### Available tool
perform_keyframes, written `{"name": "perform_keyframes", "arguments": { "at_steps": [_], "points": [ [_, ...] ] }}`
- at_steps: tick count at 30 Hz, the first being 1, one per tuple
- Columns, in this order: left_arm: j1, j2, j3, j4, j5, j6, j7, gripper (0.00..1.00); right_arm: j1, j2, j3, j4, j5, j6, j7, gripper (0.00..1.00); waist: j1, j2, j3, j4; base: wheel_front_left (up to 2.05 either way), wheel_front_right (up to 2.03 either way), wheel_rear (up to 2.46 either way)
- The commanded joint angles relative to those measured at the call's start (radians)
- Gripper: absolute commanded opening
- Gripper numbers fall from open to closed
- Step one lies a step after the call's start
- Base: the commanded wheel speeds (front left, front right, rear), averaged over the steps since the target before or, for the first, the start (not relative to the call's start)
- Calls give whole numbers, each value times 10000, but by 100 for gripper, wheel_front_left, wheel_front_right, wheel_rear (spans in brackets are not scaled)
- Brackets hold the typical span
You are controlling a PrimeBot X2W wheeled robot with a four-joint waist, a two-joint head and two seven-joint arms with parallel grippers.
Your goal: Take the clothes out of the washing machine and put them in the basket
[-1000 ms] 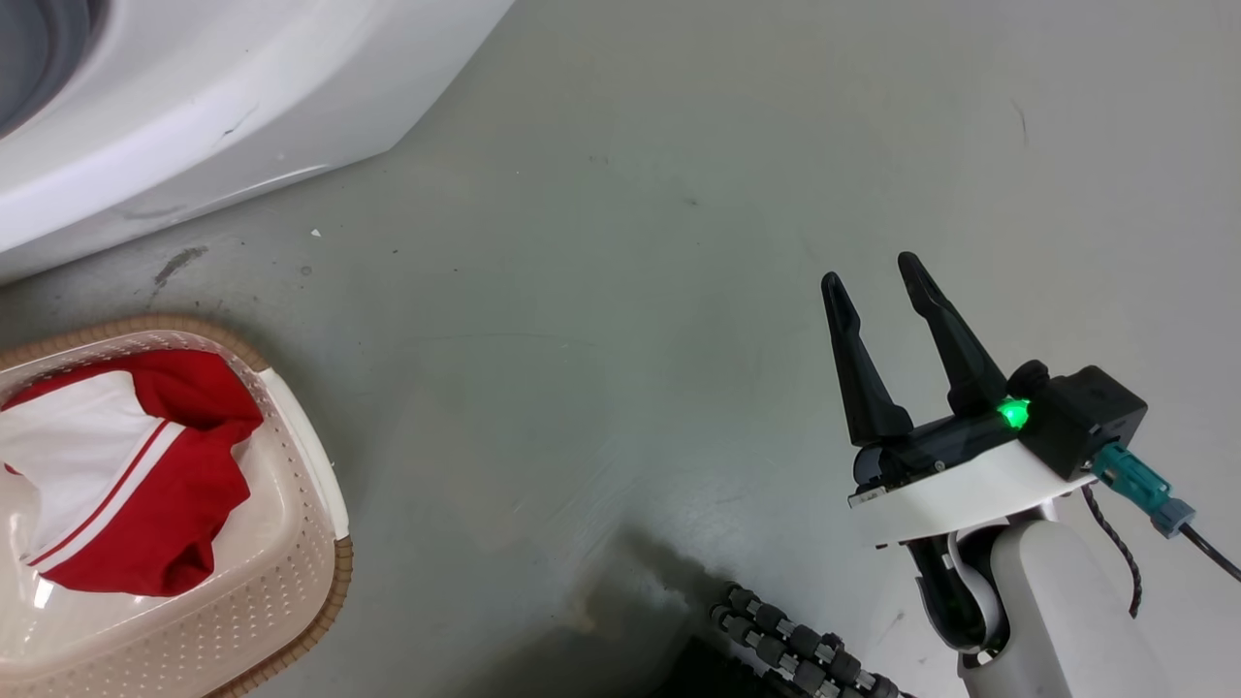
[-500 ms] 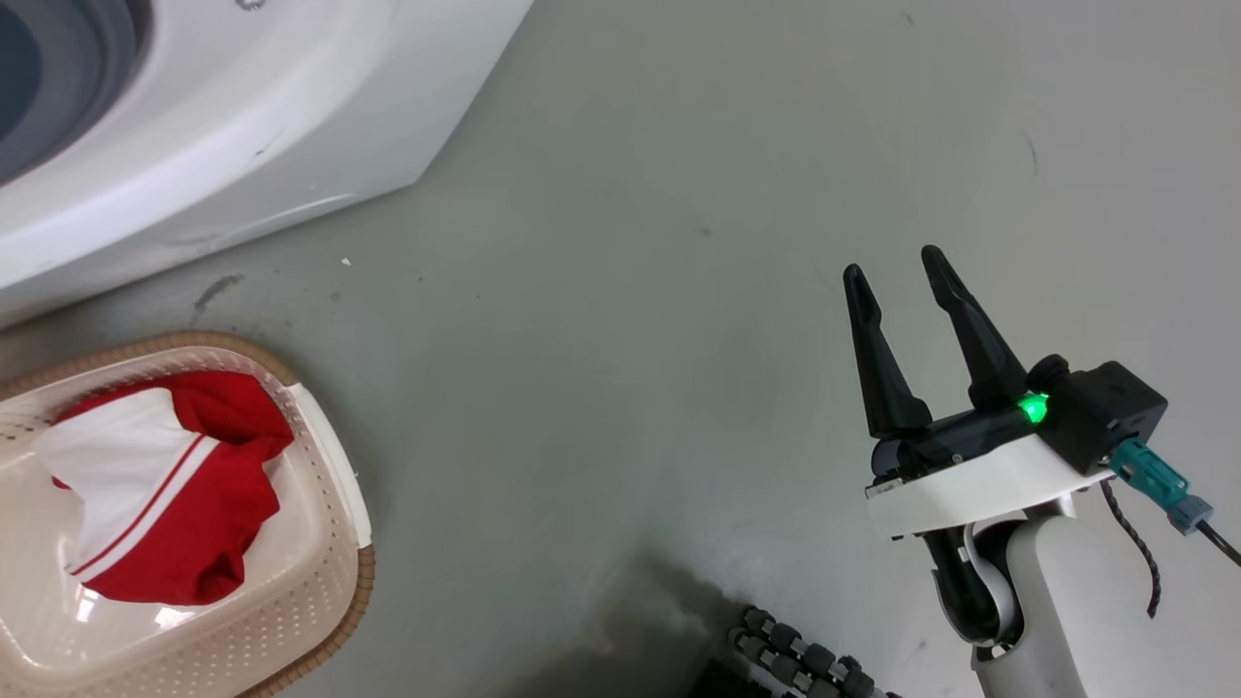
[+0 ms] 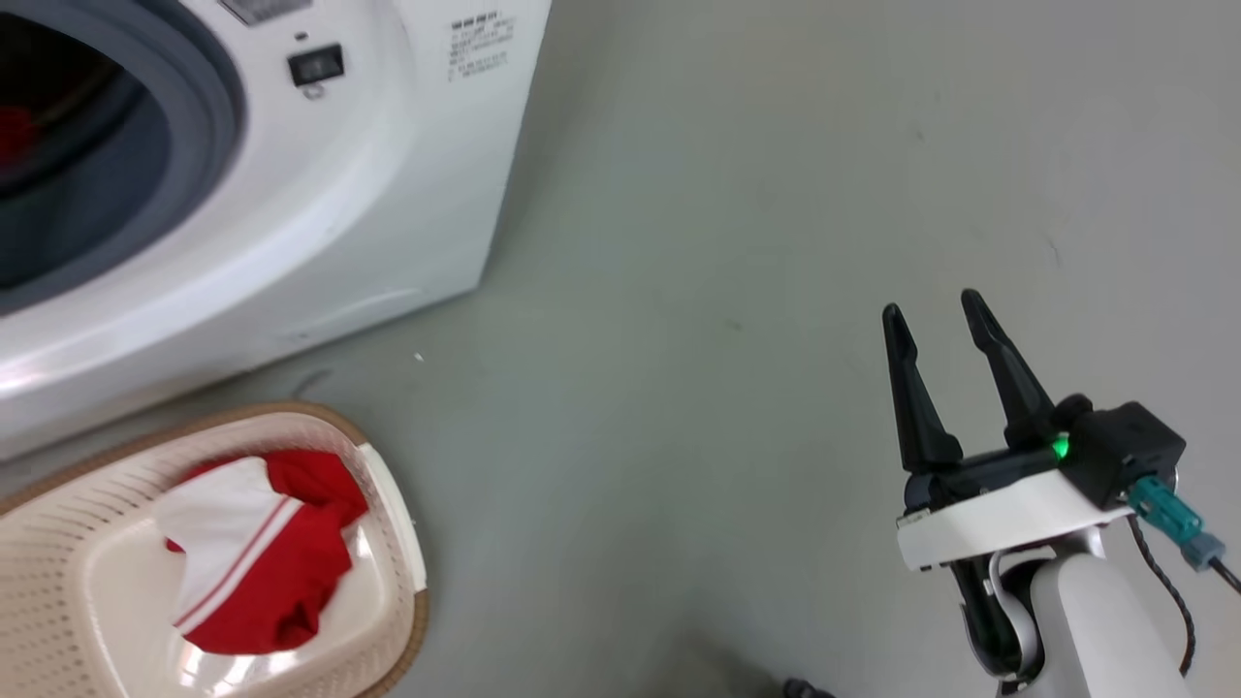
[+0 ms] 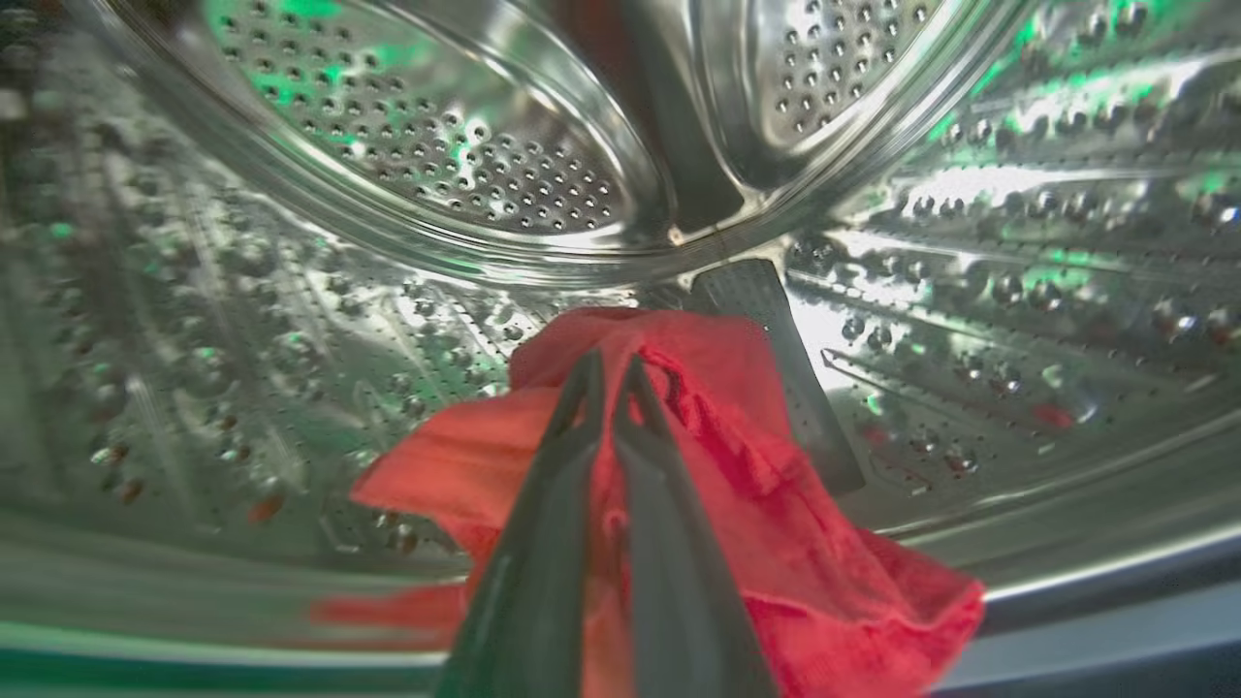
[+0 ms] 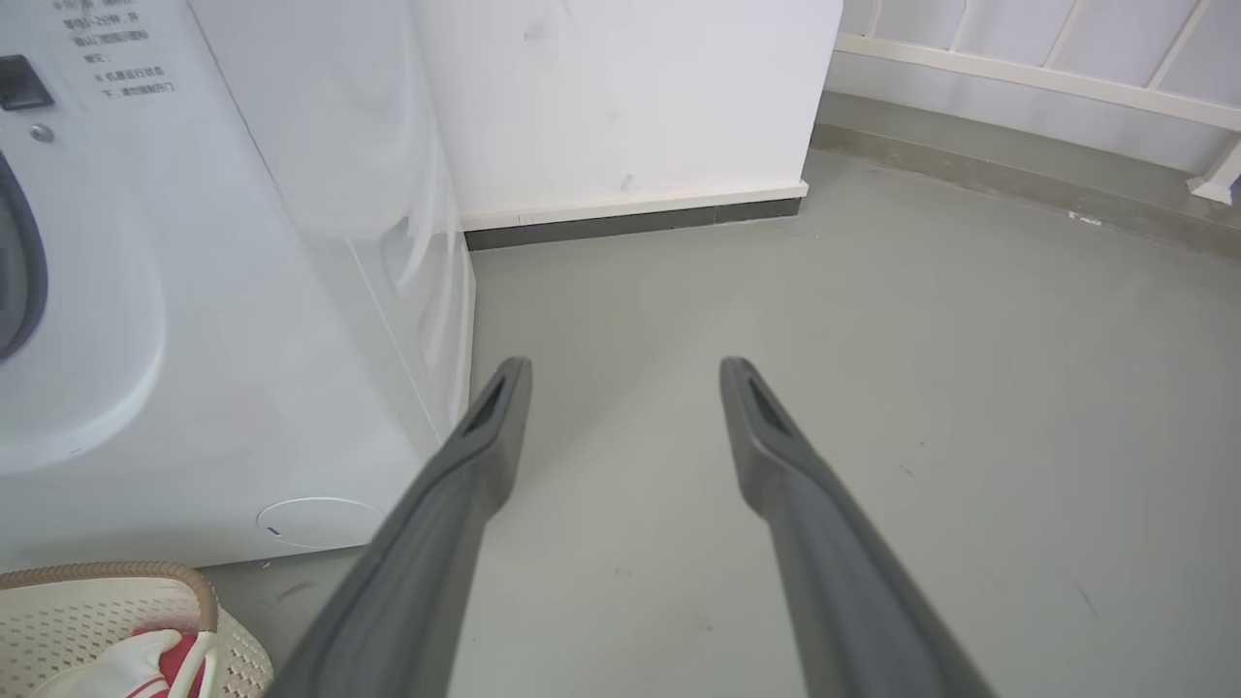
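Head camera has tilted up over the last second. The washing machine [image 3: 388, 194] opening now sits upper left, so work returns to the drum [image 4: 436, 145]. Basket [image 3: 58, 562] lower left holds one red-and-white garment [image 3: 262, 562]. Left hand [image 4: 611, 373] is clamped on a red garment [image 4: 737, 465] at lower centre. Right hand [image 3: 933, 308] is spread and empty. The garment's lower folds are cut off, and the head view's drum interior is a dark blur.

Light: bright, even | drum [image 4: 436, 145]: green-tinted glare | edges: blurred, wide-angle warped
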Motion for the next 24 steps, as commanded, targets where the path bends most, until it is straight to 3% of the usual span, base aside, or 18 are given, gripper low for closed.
{"name": "perform_keyframes", "arguments": {
  "at_steps": [1,12,18,24],
  "points": [
    [398,-292,87,186,-202,41,-585,0,239,3,-81,38,-135,-7,-31,100,0,-1,-763,322,0,0,0],
    [1782,-1434,235,92,-851,131,-2521,0,963,0,-478,-327,-647,-7,369,100,0,-1,-2490,1080,0,0,0],
    [2619,-1810,245,-810,-1095,283,-2735,0,1317,2,-688,-632,-809,-7,641,100,0,-1,-3063,1438,0,0,0],
    [3948,-2150,145,-2587,-1259,615,-2488,0,1702,3,-892,-1057,-949,-7,958,100,0,-1,-3599,1883,0,0,0]
  ]
}}
